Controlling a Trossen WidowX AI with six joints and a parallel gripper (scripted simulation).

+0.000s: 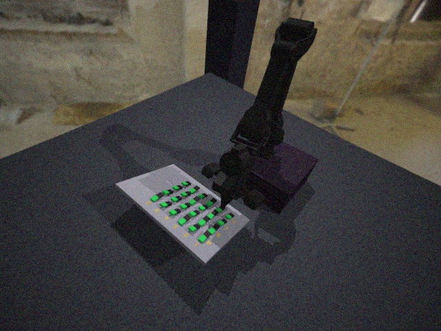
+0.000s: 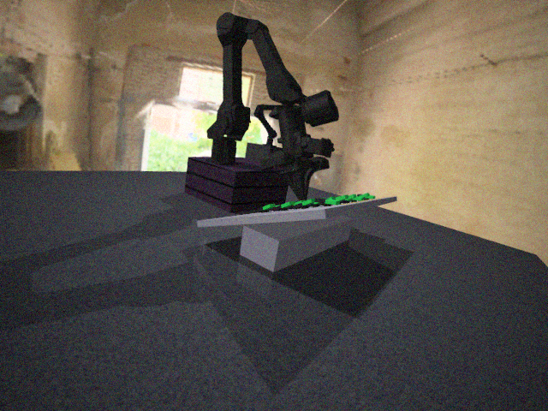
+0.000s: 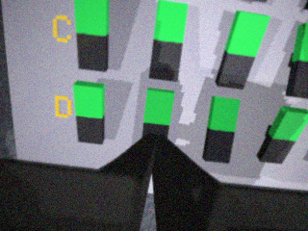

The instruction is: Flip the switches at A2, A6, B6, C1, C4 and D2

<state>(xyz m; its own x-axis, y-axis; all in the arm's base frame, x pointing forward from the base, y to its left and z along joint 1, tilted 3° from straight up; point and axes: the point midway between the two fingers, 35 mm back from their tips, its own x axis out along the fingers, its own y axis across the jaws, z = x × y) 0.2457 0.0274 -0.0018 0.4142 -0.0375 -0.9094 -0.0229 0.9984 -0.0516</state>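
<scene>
At switch D2 (image 1: 218,210) (image 3: 159,108), near row of the panel (image 1: 137,188) (image 2: 221,221) (image 3: 29,72), second from left, long axis near-to-far. At its near, dark end, the pincer (image 1: 222,207) (image 2: 305,198) (image 3: 154,141), clenched, empty; contact unclear. Probably needs pressing downward there.

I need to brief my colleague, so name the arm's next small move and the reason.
Probably a short press down on the near, dark end of switch D2: the closed gripper has its tips right over that end, which seems to be the raised one.
</scene>
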